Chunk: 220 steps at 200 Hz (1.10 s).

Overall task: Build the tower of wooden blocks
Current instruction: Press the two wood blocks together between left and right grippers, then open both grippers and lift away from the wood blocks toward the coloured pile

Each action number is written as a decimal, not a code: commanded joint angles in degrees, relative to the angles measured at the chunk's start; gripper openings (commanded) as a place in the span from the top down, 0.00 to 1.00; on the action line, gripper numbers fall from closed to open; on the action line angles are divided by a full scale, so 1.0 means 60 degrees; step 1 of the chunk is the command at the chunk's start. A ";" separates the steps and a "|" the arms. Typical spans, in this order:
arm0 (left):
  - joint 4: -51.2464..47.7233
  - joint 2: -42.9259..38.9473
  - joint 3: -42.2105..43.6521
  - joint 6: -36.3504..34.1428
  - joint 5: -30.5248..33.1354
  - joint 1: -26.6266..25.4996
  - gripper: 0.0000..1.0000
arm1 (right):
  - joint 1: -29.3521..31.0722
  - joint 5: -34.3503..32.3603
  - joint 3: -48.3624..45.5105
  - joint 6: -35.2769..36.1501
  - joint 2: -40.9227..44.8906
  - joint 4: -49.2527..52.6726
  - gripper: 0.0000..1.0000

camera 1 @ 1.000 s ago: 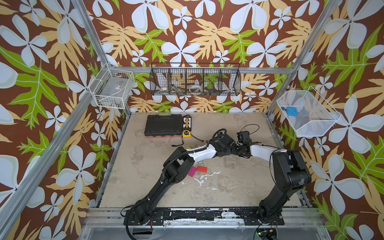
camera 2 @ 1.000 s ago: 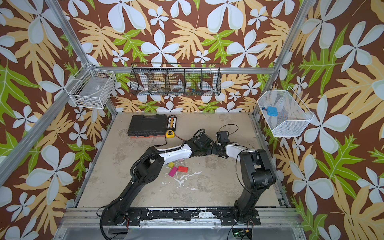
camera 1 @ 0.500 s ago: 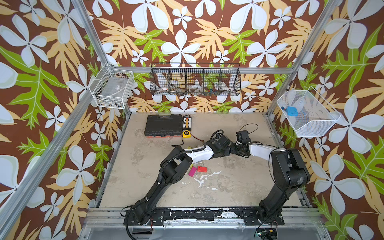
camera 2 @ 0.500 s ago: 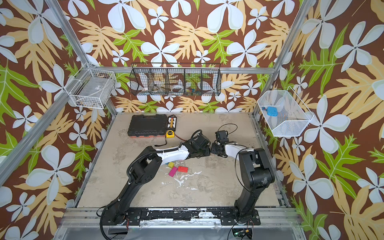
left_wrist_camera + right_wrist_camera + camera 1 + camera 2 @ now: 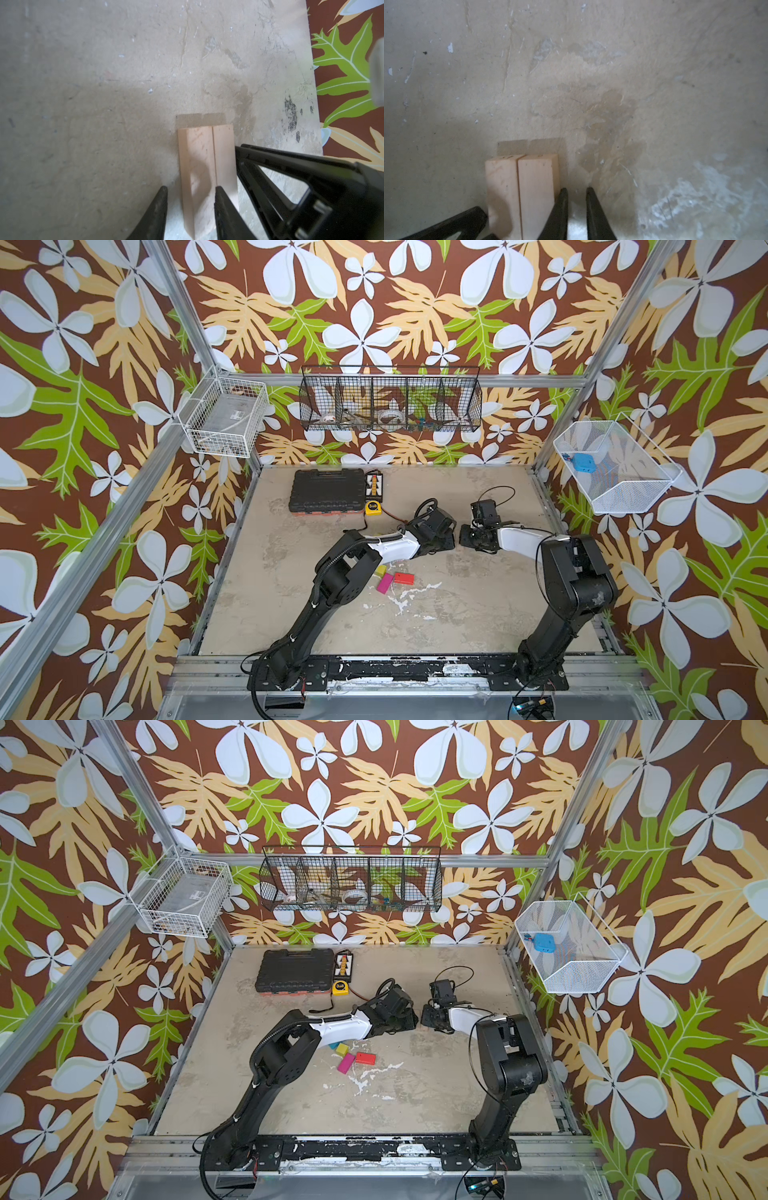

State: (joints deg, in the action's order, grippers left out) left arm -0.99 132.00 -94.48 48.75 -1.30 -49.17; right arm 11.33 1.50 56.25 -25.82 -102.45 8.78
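Two plain tan planks [image 5: 205, 166] lie side by side and touching on the table, also shown in the right wrist view [image 5: 521, 193]. My left gripper [image 5: 190, 193] is open a little. Its fingers straddle one plank, one tip on the seam and the other clear of the wood. My right gripper [image 5: 576, 193] is slightly open and empty, with one finger against the outer plank's side. In both top views the grippers [image 5: 446, 541] [image 5: 465, 537] meet nose to nose at mid table. A yellow cube [image 5: 380, 571], a magenta brick [image 5: 385, 583] and a red brick [image 5: 404, 578] lie loose beside my left arm. No stacked tower is in view.
A black tool case [image 5: 326, 491], a yellow tape measure [image 5: 374, 507] and a small black tray [image 5: 375, 485] sit at the back left of the table [image 5: 457, 614]. Wire baskets [image 5: 390, 400] hang on the walls. White scuffs [image 5: 409, 597] mark the table near the loose bricks.
My left gripper's jaws have parted slightly more. The right gripper's jaws have closed a little. Both arms have barely shifted.
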 commanded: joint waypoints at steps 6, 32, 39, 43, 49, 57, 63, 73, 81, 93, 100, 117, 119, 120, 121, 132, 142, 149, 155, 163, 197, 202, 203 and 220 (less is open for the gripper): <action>0.0556 -0.0132 0.0094 -0.0069 -0.0312 0.0035 0.60 | 0.0020 0.0068 0.0029 0.0027 -0.0056 0.0236 0.82; 0.0880 -0.0021 0.0076 -0.0070 -0.0663 0.0043 0.60 | 0.0030 0.0073 0.0044 0.0027 -0.0077 0.0249 0.82; 0.0912 0.0015 0.0051 -0.0061 -0.0725 0.0035 0.61 | 0.0037 0.0065 0.0044 0.0027 -0.0077 0.0247 0.82; 0.0909 0.0035 0.0041 -0.0062 -0.0738 0.0037 0.61 | 0.0044 0.0070 0.0044 0.0027 -0.0076 0.0251 0.82; 0.0903 0.0050 0.0021 -0.0042 -0.0737 0.0032 0.61 | 0.0045 0.0066 0.0045 0.0027 -0.0090 0.0250 0.82; 0.0900 0.0065 0.0028 -0.0046 -0.0735 0.0028 0.61 | 0.0045 0.0069 0.0051 0.0041 -0.0084 0.0251 0.83; 0.0913 0.0074 0.0029 -0.0040 -0.0743 0.0035 0.61 | 0.0059 0.0071 0.0058 0.0041 -0.0088 0.0249 0.82; 0.0901 0.0074 0.0036 -0.0043 -0.0735 0.0035 0.62 | 0.0074 0.0050 0.0067 0.0041 -0.0102 0.0251 0.82; 0.0917 0.0075 0.0040 -0.0039 -0.0737 0.0035 0.62 | 0.0088 0.0041 0.0081 0.0053 -0.0105 0.0251 0.82; 0.0927 0.0088 0.0042 -0.0043 -0.0750 0.0035 0.62 | 0.0103 0.0031 0.0095 0.0056 -0.0129 0.0262 0.83; 0.0926 0.0089 0.0039 -0.0040 -0.0750 0.0035 0.62 | 0.0114 0.0029 0.0110 0.0063 -0.0132 0.0266 0.83; 0.0955 0.0125 0.0041 -0.0017 -0.0778 0.0035 0.62 | 0.0133 0.0020 0.0137 0.0071 -0.0164 0.0291 0.83; 0.0945 0.0131 0.0031 -0.0023 -0.0790 0.0035 0.62 | 0.0133 0.0016 0.0133 0.0071 -0.0165 0.0294 0.83; 0.0944 0.0132 0.0037 -0.0024 -0.0785 0.0035 0.62 | 0.0125 0.0015 0.0133 0.0071 -0.0165 0.0295 0.83; 0.0943 0.0125 0.0040 -0.0017 -0.0789 0.0035 0.62 | 0.0122 0.0014 0.0140 0.0071 -0.0165 0.0295 0.83; 0.0950 0.0146 0.0037 -0.0010 -0.0799 0.0035 0.62 | 0.0140 0.0014 0.0151 0.0071 -0.0165 0.0310 0.83; 0.0964 0.0147 0.0031 -0.0010 -0.0823 0.0035 0.62 | 0.0147 -0.0006 0.0147 0.0078 -0.0179 0.0309 0.83; 0.0949 0.0148 0.0031 -0.0010 -0.0813 0.0035 0.62 | 0.0153 -0.0013 0.0147 0.0071 -0.0179 0.0308 0.83; 0.0945 0.0135 0.0046 -0.0010 -0.0801 0.0035 0.62 | 0.0147 -0.0029 0.0160 0.0074 -0.0179 0.0323 0.83; 0.0928 0.0119 0.0068 -0.0010 -0.0767 0.0035 0.62 | 0.0147 -0.0043 0.0161 0.0063 -0.0179 0.0335 0.83; 0.0902 -0.0122 0.0319 -0.0017 -0.0517 0.0035 0.61 | 0.0147 -0.0255 0.0147 0.0003 -0.0113 0.0394 0.75; 0.0900 -0.0167 0.0351 -0.0024 -0.0494 0.0035 0.61 | 0.0147 -0.0332 0.0136 -0.0017 -0.0071 0.0412 0.74; 0.0899 -0.0171 0.0358 -0.0032 -0.0490 0.0043 0.61 | 0.0147 -0.0332 0.0136 -0.0017 -0.0071 0.0412 0.74; 0.0907 -0.0297 0.0449 -0.0081 -0.0472 0.0078 0.59 | 0.0149 -0.0509 0.0067 -0.0076 0.0051 0.0413 0.71</action>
State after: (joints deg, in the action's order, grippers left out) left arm 3.64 131.76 -92.36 48.90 -4.78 -48.97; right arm 12.12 0.25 57.08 -25.50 -102.94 9.04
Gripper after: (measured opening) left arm 0.402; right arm 0.277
